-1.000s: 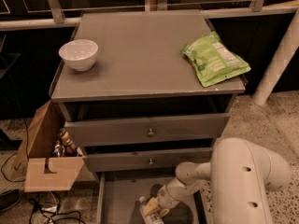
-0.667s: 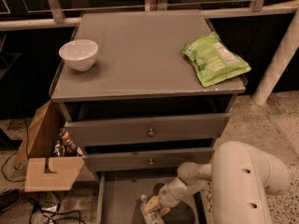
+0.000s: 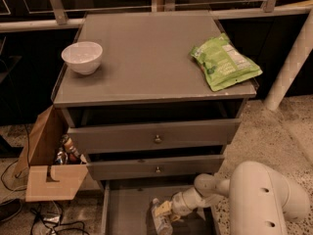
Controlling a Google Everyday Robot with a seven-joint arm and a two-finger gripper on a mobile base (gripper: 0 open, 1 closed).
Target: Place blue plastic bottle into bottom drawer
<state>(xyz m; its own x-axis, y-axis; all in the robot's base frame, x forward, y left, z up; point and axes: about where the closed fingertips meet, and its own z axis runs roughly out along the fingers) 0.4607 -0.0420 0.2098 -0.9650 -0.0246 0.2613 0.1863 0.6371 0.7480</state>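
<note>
The blue plastic bottle (image 3: 160,219), clear with a white cap and pale label, lies in the open bottom drawer (image 3: 122,214), a shallow grey tray pulled out at the foot of the cabinet. My gripper (image 3: 167,209) is down inside the drawer, right against the bottle's upper part on its right side. My white arm (image 3: 259,199) reaches in from the lower right and hides the drawer's right part.
The two upper drawers (image 3: 156,138) stand slightly ajar above my arm. A white bowl (image 3: 82,57) and a green snack bag (image 3: 224,61) lie on the cabinet top. A cardboard box (image 3: 49,165) with items and cables stands at the left on the floor.
The arm has shifted very slightly down and right. The bottle has moved slightly with it in the drawer.
</note>
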